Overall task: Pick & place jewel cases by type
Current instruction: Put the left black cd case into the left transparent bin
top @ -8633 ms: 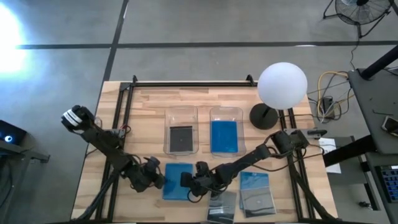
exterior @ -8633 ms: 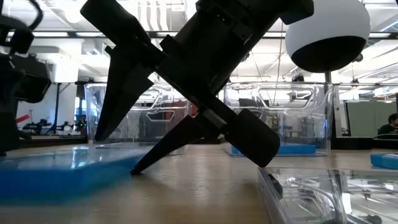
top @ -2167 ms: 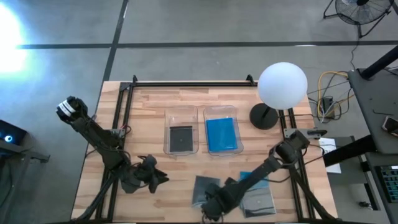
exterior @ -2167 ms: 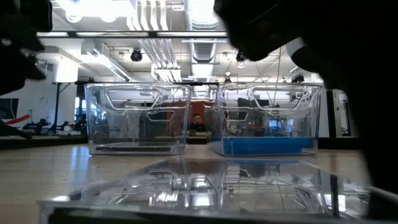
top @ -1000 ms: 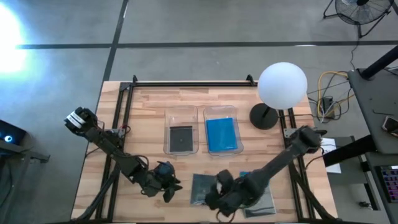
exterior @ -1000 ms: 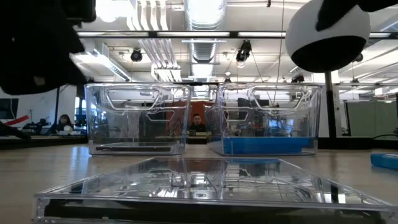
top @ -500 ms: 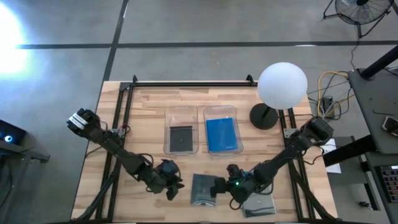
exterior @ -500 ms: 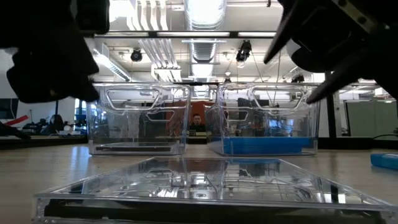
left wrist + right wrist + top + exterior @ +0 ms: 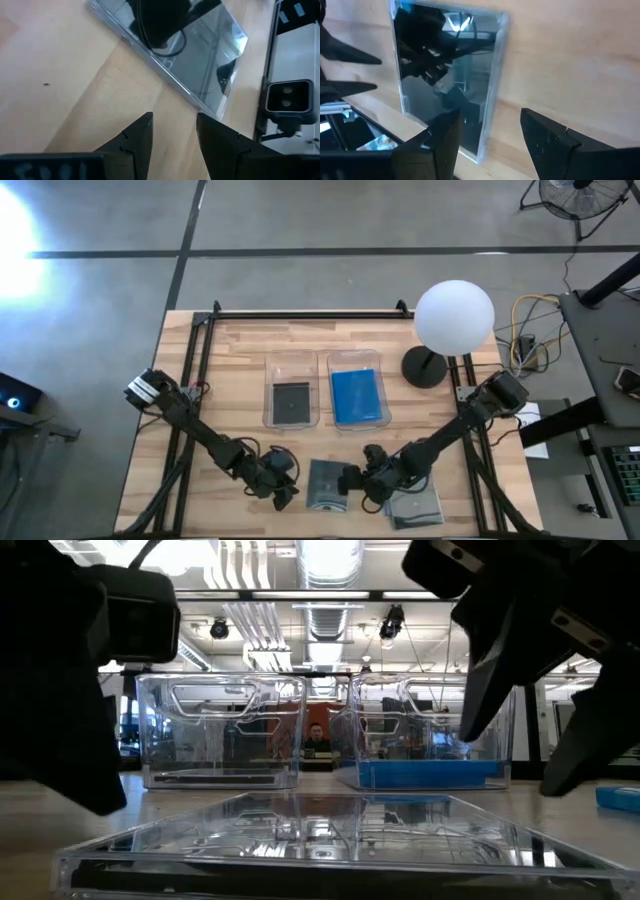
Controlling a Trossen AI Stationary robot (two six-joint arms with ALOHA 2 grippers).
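A glossy dark jewel case lies flat on the wooden table near its front edge; it also fills the foreground of the low view. My left gripper hangs open just left of the case, its fingers over bare wood short of the case's edge. My right gripper stands open at the case's right side, one finger over the case's corner and one over the wood. Whether it touches the case, I cannot tell.
Two clear bins stand mid-table: the left bin holds a dark case, the right bin holds blue ones. A grey case lies under my right arm, and a blue case lies at the right. A globe lamp stands at the far right.
Both grippers have come toward the dark case, one on each side of it. The left one has gone up and toward the case's left edge. The right one has moved to the right and rolled about its wrist. The case has moved left and a little back.
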